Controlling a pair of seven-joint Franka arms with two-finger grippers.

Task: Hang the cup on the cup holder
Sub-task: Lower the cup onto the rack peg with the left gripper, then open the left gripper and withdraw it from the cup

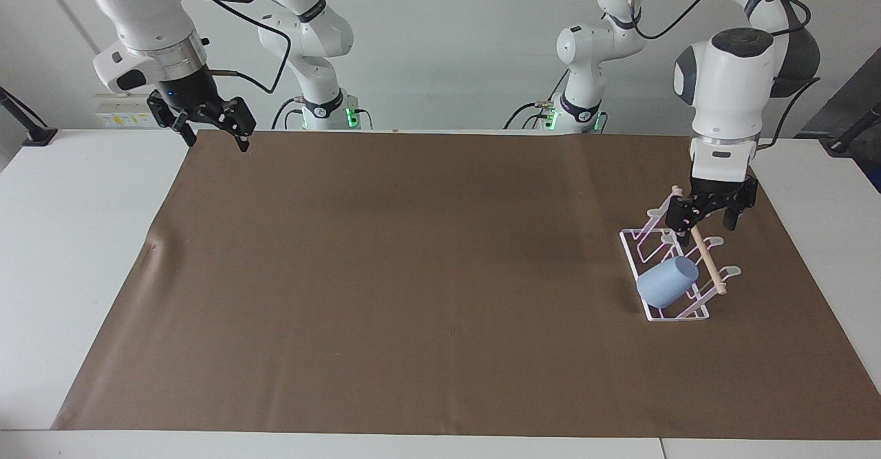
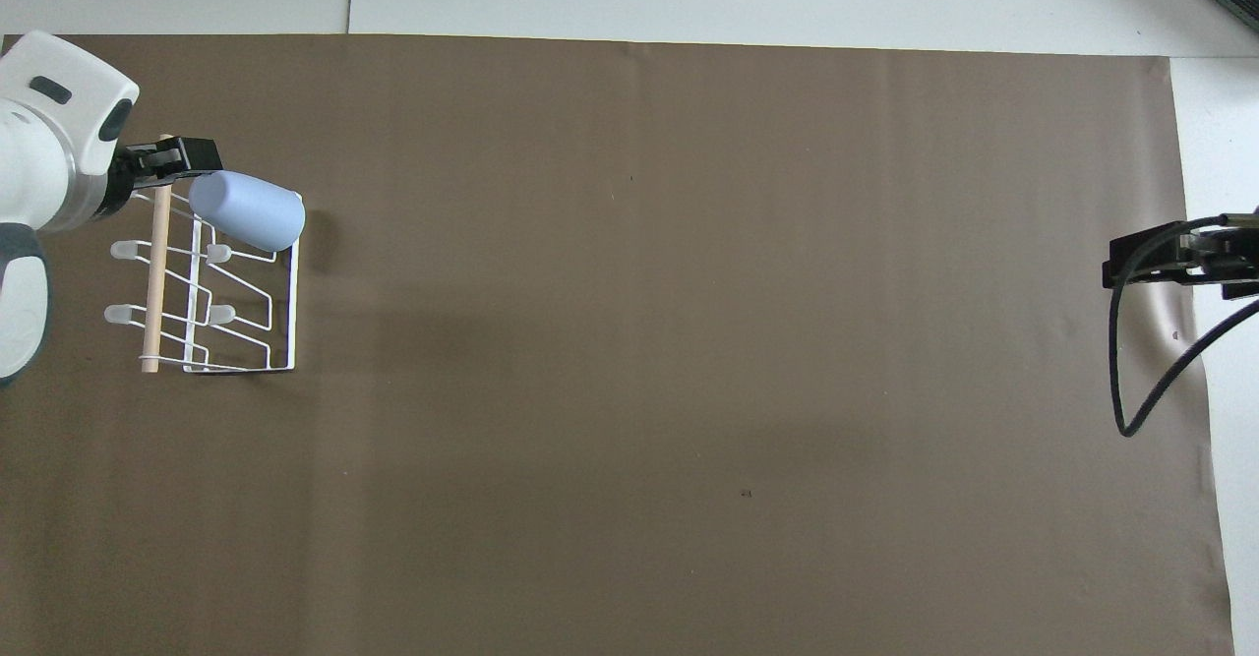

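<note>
The light-blue cup [image 1: 665, 283] rests tilted on a slanted loop of the white wire cup holder [image 1: 650, 309], at the rack's end farthest from the robots, its base pointing up toward the wooden rod [image 1: 707, 261]. In the overhead view the cup [image 2: 246, 210] lies over that same end of the cup holder [image 2: 292, 292]. My left gripper [image 1: 707, 222] is open and empty, raised over the rack's end farthest from the robots, apart from the cup; it also shows in the overhead view [image 2: 169, 160]. My right gripper [image 1: 215, 138] is open and empty, and waits in the air at the right arm's end.
A brown mat [image 1: 413, 273] covers most of the white table [image 1: 69, 239]. The cup holder stands on the mat near the left arm's end. A black cable [image 2: 1131, 381] hangs from the right gripper [image 2: 1166, 261].
</note>
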